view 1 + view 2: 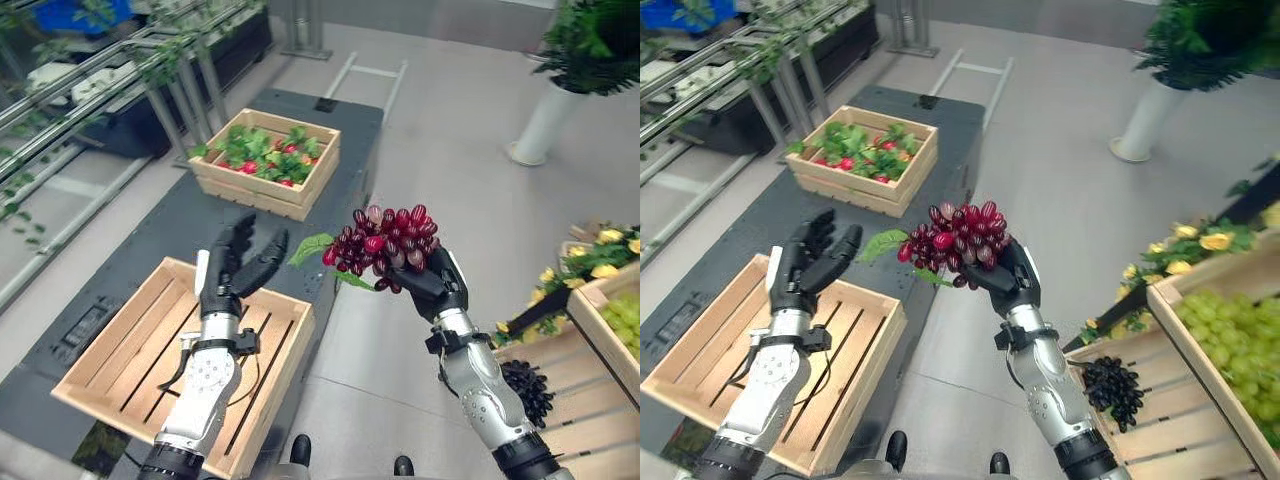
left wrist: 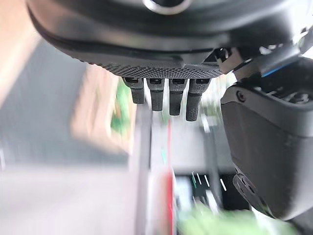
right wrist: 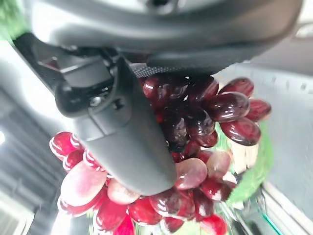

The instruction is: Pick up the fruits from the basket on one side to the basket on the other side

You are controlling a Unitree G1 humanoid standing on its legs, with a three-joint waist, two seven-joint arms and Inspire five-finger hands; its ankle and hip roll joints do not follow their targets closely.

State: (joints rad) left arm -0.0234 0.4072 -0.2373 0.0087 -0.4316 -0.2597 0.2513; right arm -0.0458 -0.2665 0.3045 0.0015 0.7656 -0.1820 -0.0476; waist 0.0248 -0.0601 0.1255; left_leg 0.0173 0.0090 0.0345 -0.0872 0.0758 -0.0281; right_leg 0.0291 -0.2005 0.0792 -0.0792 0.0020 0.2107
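Red grape bunch (image 1: 385, 245) sat clenched in right hand (image 1: 432, 283); left hand (image 1: 237, 262) hung released over empty crate (image 1: 110, 345); bunch likely soft, best cupped underneath.

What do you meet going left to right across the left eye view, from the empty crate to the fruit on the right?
Empty wooden crate → left hand, open above it → bunch of red grapes held by the right hand → black grapes → green grapes.
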